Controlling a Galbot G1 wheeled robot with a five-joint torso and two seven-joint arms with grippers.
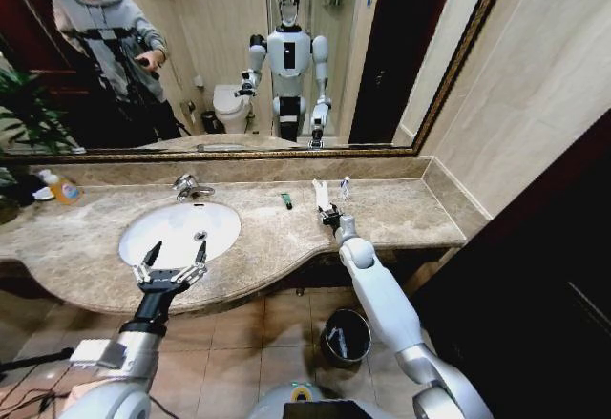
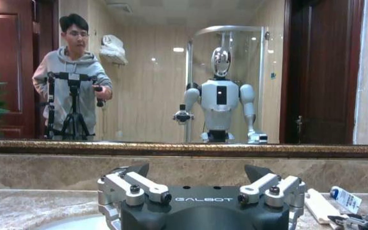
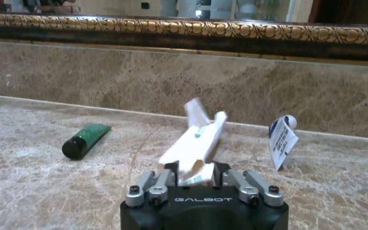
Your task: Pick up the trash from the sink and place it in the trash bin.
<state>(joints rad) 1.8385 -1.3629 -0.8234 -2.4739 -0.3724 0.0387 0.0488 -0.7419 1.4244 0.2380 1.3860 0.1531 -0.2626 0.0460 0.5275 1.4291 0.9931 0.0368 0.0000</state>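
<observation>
The white oval sink [image 1: 186,220] sits in the beige marble counter, and I see no trash in its basin. My left gripper [image 1: 173,264] hovers open over the sink's front rim, its fingers [image 2: 132,186] spread wide. On the counter to the right lies a long white wrapper [image 1: 320,194]. My right gripper [image 1: 331,217] is down at its near end, fingers closing on the wrapper [image 3: 195,143], which still rests on the marble. A dark green packet [image 3: 85,140] lies beside it on the sink side, and a clear-white sachet [image 3: 281,139] stands on the other side. The dark trash bin [image 1: 346,336] stands on the floor below the counter.
A chrome faucet [image 1: 188,187] rises behind the basin. A bottle of orange liquid [image 1: 63,188] and a plant [image 1: 17,104] stand at the counter's far left. A gold-framed mirror [image 1: 286,56] backs the counter, and a wall closes its right end.
</observation>
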